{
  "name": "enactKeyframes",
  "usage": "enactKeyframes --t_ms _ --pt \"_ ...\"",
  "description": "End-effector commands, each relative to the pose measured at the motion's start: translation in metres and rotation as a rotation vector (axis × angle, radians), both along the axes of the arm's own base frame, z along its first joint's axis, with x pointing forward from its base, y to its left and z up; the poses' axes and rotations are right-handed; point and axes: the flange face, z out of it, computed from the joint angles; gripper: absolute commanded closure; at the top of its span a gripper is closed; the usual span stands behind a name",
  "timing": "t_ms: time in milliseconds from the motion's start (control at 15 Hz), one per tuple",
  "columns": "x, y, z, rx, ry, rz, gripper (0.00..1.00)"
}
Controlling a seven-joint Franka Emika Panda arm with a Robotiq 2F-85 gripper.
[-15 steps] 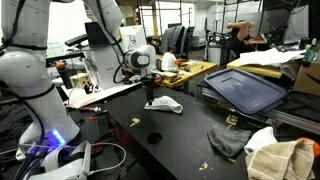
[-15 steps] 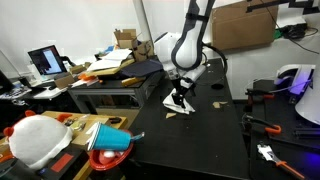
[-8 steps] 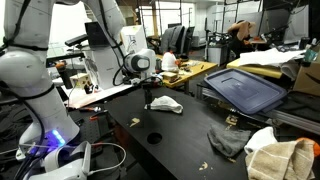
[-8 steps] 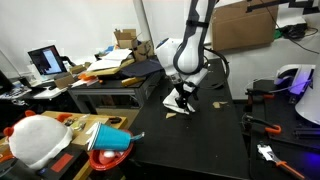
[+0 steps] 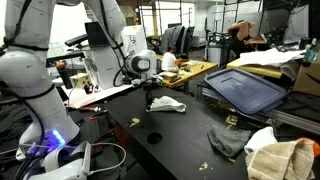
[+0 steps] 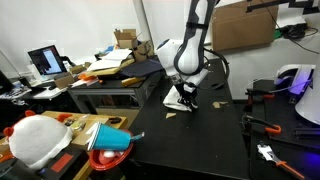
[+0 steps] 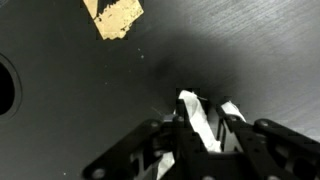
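A crumpled white cloth (image 5: pixel 168 103) (image 6: pixel 173 98) lies on the black table (image 5: pixel 180 150) (image 6: pixel 200 140). My gripper (image 5: pixel 148 103) (image 6: pixel 183 101) points straight down at the cloth's edge, its tips at the table top. In the wrist view, the gripper (image 7: pixel 208 108) has its fingers (image 7: pixel 186 118) drawn close, with a fold of the white cloth (image 7: pixel 196 120) pinched upright between them and another bit showing beside the far finger. A tan scrap (image 7: pixel 118 15) (image 6: pixel 177 113) lies close by on the table.
A round hole (image 5: pixel 153 137) (image 7: pixel 3 85) is cut in the table near the cloth. A blue tray (image 5: pixel 245 88), a grey rag (image 5: pixel 228 142) and a beige towel (image 5: pixel 282 158) lie further along. Elsewhere are a red bowl (image 6: pixel 110 140), a laptop (image 6: pixel 47 62) and hand tools (image 6: pixel 268 126).
The jaws have closed from wide open onto the white cloth. The arm has hardly moved.
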Motion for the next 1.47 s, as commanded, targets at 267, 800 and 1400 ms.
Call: enactKeyframes --t_ms 267,800,1400 --pt "-0.006 0.002 0.054 0.060 -0.073 0.017 0.99" --pt "-0.015 0.031 0.182 0.283 -0.125 0.017 0.99" --pt "-0.011 0.063 0.244 0.448 -0.094 0.014 0.99"
